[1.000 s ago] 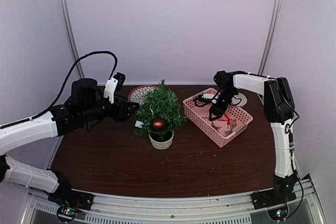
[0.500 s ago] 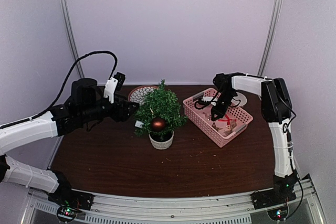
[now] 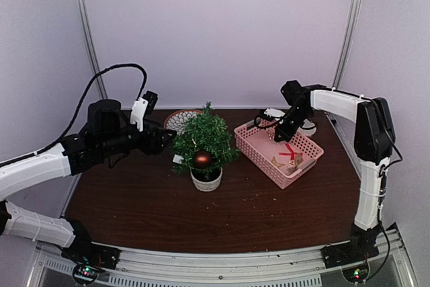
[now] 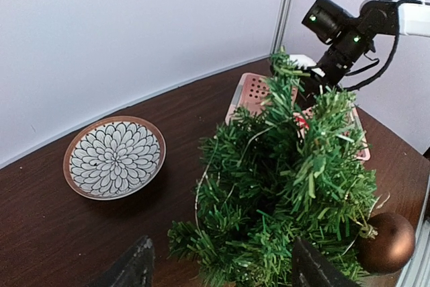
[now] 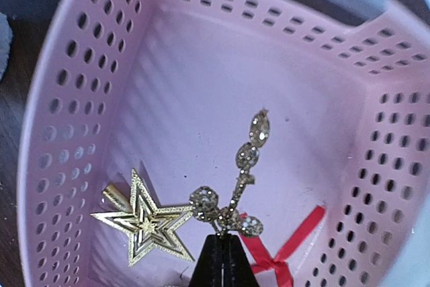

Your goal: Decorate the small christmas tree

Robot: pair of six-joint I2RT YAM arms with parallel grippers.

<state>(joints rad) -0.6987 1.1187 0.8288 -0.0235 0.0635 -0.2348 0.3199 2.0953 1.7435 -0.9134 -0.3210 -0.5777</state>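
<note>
Up it comes! The right hand (image 3: 287, 131), which a second ago was down in the basket (image 3: 250, 144) with its fingers apart, has snapped shut and lifted clear. In the wrist view we see its fingers pinched together on the stem of a glittery gold sprig (image 5: 240, 173), which sticks out ahead of the hand, above the basket floor. We read that as the pick made: the next ornament is out and ready to travel.

It has some way to go. The tree (image 3: 203, 138) stands on the worktop (image 3: 134, 213) well apart from that hand, off to its left. It is upright in its white pot (image 3: 206, 181), with one bronze bauble (image 3: 202, 159) already hanging on the near side.

The left hand (image 3: 165, 142) has not budged. Its fingers are wide apart and hold nothing, and the tree's branches are just ahead of it. We cannot tell whether it touches them.

Now the containers. Below the right hand, the pink basket still holds a gold star (image 5: 144, 223) lying flat and a red ribbon (image 5: 290, 241) just beside it, so we judge at least two pieces are left to hang. Ahead of the left hand, off to one side of the tree, sits a flower-patterned bowl (image 4: 114, 156), and we see nothing in it.
</note>
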